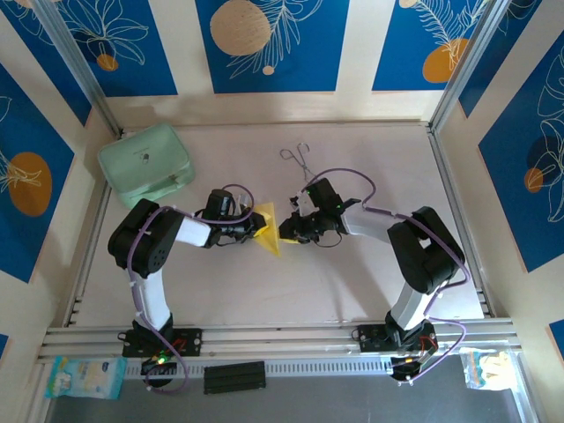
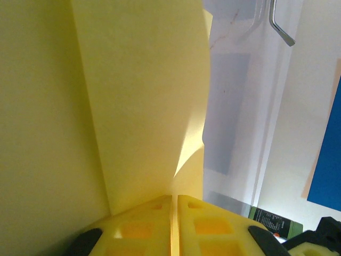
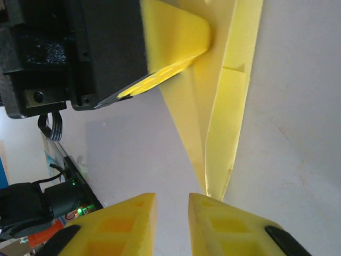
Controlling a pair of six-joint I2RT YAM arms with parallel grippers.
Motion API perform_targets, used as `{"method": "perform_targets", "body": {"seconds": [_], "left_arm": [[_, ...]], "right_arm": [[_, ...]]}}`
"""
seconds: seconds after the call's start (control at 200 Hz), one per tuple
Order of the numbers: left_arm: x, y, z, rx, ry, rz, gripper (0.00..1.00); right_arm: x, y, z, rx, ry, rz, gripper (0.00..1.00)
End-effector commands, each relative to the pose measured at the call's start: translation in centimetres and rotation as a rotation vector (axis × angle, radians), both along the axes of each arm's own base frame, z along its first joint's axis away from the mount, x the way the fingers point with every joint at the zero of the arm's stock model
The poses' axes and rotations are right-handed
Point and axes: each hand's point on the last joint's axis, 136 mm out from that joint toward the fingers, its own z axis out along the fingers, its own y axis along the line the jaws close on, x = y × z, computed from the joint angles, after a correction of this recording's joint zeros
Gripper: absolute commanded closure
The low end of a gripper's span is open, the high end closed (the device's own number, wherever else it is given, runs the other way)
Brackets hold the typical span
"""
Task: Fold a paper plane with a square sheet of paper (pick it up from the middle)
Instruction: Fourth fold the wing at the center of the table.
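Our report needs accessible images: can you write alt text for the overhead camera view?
A folded yellow paper is mid-table between the left gripper and right gripper. A mint-green case lies back left, metal tongs beyond the paper.

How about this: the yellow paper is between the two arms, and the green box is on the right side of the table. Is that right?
Not quite. The green box sits on the left side of the table, near its far corner; the top external view shows it. The yellow paper is where you say.
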Motion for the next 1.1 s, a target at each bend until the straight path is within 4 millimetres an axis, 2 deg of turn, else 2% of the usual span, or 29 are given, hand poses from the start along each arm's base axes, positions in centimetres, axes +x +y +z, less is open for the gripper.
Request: {"method": "perform_targets", "body": {"seconds": [0.0,0.335,0.94,1.096], "left_arm": [[-0.9,0.1,-1.3,0.012,0.034,-0.012,0.87],[-1.1,0.0,-1.5,0.009,0.043,-0.019,0.85],[-1.4,0.1,-1.8,0.015,0.055,-0.022,0.80],[-1.4,0.1,-1.8,0.014,0.054,-0.024,0.80]], "right_arm": [[-0.8,1.0,0.2,0.006,0.009,0.037,0.81],[-1.4,3.1,-1.6,-0.009,0.052,0.082,0.87],[-2.2,2.2,-4.5,-0.075,0.113,0.062,0.87],[-2.1,2.4,-3.9,-0.056,0.110,0.060,0.87]]}}
